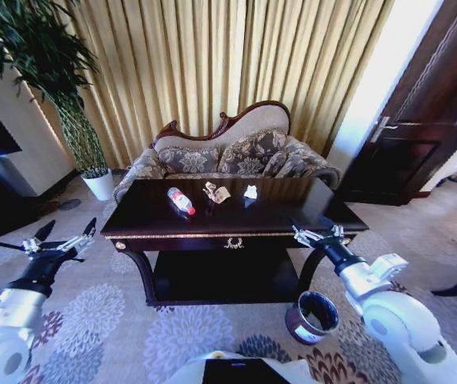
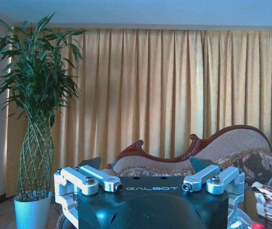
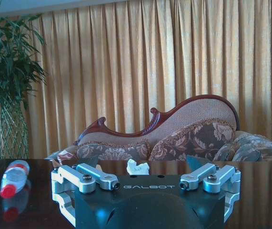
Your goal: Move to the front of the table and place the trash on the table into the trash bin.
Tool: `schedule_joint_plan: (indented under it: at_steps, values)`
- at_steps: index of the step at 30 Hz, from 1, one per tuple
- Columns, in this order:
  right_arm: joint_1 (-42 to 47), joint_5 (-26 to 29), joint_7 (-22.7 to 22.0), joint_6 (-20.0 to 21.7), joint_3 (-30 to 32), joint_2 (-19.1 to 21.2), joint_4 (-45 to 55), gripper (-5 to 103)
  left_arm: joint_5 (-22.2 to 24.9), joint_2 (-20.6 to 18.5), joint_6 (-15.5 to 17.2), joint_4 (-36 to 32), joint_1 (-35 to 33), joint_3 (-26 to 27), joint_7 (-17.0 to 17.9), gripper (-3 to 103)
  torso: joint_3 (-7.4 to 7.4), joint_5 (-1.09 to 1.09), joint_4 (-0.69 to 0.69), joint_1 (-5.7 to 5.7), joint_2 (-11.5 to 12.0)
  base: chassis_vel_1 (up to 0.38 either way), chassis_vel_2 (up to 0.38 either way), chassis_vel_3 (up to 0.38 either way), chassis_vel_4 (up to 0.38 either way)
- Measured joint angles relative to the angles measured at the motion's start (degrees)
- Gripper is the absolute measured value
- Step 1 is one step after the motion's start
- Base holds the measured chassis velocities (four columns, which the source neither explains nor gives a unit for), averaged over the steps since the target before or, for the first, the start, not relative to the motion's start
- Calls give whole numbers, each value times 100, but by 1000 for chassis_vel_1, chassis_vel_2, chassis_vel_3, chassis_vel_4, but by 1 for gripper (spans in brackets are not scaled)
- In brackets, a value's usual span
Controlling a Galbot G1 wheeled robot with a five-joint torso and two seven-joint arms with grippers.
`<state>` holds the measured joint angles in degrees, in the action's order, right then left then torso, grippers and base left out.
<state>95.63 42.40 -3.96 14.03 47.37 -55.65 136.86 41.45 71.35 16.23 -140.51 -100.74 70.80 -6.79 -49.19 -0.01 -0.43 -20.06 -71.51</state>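
Dark glossy table reached, all trash still on top, nothing binned yet.

Silver-fingered right gripper point(image 1: 318, 234) hovers spread and empty at the front right corner of the large dark wooden table point(image 1: 292, 210); small round dark trash bin with pale rim point(image 1: 313, 316) sits on the carpet just below and in front of it. Silver left gripper point(image 1: 62, 242) hangs spread and empty off the table's left end, well apart from the items. Beyond the right gripper, toward its left: small clear plastic bottle with red cap point(image 1: 182, 200), then crumpled tan-white wrapper point(image 1: 216, 192), crumpled white paper piece point(image 1: 250, 191) nearest straight ahead. Approach looks done; three pick-and-drops left.
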Motion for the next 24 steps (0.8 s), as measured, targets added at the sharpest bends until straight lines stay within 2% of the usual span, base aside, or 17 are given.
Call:
schedule_joint_plan:
  at_steps: [18,24]
  values:
    - [14,90,-3,-8,-132,59,-9,100,0,5,-11,18,10,-19,-16,100,1,0,-1,0,0,-109,110,109,-104]
    - [-292,363,-41,-9,-319,377,-423,100,-43,28,-10,63,91,-100,-18,100,2,0,0,5,-2,-10,9,9,-4]
